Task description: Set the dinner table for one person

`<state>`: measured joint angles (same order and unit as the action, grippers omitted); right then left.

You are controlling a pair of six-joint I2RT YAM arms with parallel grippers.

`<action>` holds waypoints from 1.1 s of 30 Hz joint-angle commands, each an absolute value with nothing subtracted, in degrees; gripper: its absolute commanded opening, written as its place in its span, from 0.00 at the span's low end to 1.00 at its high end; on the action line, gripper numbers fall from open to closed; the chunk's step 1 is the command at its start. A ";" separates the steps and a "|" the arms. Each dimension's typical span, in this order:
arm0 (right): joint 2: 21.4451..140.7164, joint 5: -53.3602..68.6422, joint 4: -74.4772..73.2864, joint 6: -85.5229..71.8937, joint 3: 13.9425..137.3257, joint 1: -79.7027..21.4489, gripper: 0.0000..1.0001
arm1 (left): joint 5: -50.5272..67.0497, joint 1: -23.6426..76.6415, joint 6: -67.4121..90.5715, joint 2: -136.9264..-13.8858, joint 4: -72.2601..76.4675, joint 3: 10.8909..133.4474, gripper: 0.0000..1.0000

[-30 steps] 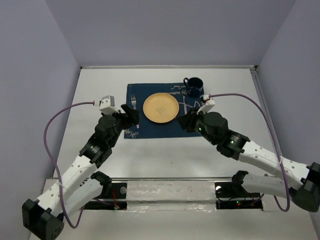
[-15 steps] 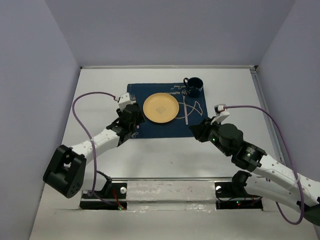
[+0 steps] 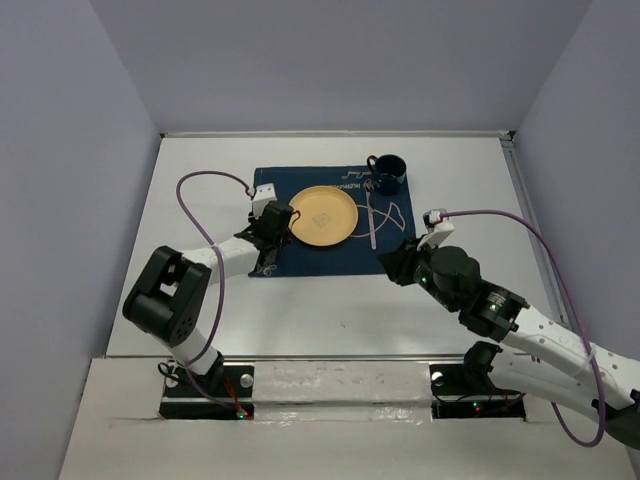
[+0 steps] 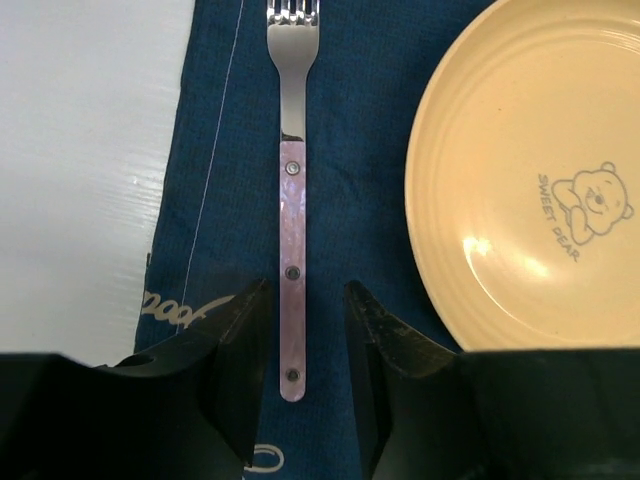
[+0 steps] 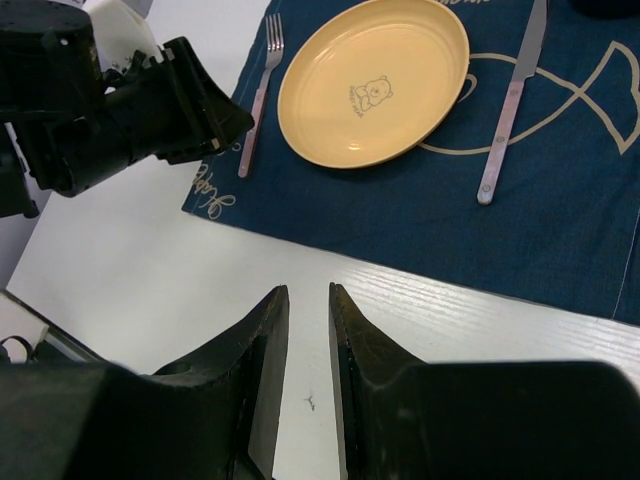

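The white dinner table carries a navy placemat with a yellow plate, a knife to the plate's right and a blue mug at the far right corner. A fork lies left of the plate. My left gripper is open and empty, its jaws astride the fork's handle end without touching it; it also shows from above. My right gripper is narrowly open and empty above bare table in front of the placemat.
Grey walls enclose the table on three sides. My left arm's elbow sticks out over the near left. Purple cables loop above both arms. The right wrist view also shows the fork, the knife and the left gripper.
My left arm has folded its elbow out and brought its gripper down over the fork's handle. My right gripper has drawn back from the knife towards the near right.
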<state>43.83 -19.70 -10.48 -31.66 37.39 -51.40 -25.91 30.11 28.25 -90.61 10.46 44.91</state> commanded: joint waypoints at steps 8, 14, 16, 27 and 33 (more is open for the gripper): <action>41.57 -17.66 -9.67 -30.41 38.41 -51.59 0.29 | -23.29 26.63 27.07 -97.20 11.95 48.96 0.41; 43.24 -17.58 -9.67 -30.23 38.67 -51.59 0.29 | -23.38 26.46 26.54 -97.56 12.39 48.87 0.36; 43.77 -17.84 -9.67 -30.23 38.67 -51.59 0.29 | -23.38 26.46 26.37 -97.65 12.31 48.87 0.34; 45.70 -18.72 -8.88 -30.06 38.06 -51.59 0.29 | -24.87 28.04 21.54 -95.01 15.91 46.49 0.13; 45.97 -18.63 -8.79 -30.67 37.79 -51.59 0.29 | -24.44 28.39 18.55 -94.75 18.36 47.02 0.01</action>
<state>46.19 -18.00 -10.55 -31.24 37.39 -51.40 -22.76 28.03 22.11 -97.76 14.00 47.22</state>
